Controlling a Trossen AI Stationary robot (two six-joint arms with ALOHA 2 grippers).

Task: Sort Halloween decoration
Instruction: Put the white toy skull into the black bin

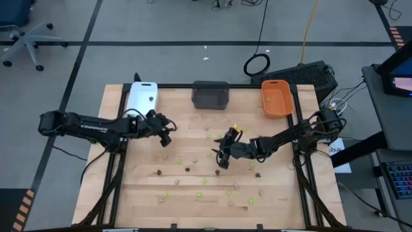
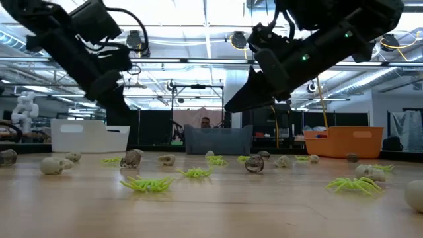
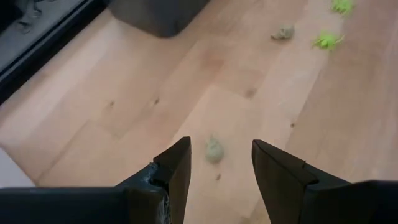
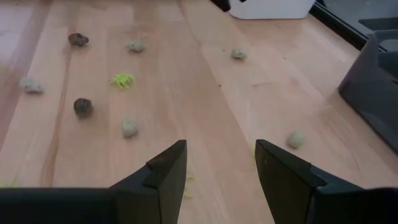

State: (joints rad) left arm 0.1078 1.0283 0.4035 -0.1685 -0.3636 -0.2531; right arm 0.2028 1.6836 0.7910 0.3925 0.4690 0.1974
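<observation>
The Halloween decoration lies scattered over the wooden table (image 1: pixel 193 206) as tiny pieces: lime green (image 4: pixel 122 79), dark brown (image 4: pixel 83 107) and pale beige (image 4: pixel 129 127). My left gripper (image 3: pixel 221 144) hovers open over the table's left half (image 1: pixel 167 139). A beige piece (image 3: pixel 214 150) lies on the wood just ahead of its fingertips, untouched. My right gripper (image 4: pixel 221 144) stands open near the table's middle (image 1: pixel 221 160), with nothing between its fingers. A beige piece (image 4: pixel 296 139) lies on the wood beside it.
Three trays stand along the far edge: white (image 1: pixel 143 96), dark grey (image 1: pixel 210 95) and orange (image 1: pixel 277 98). More pieces lie toward the near edge (image 1: pixel 206 182). Green pieces (image 2: pixel 149 184) and beige ones (image 2: pixel 56 165) show close in the low view.
</observation>
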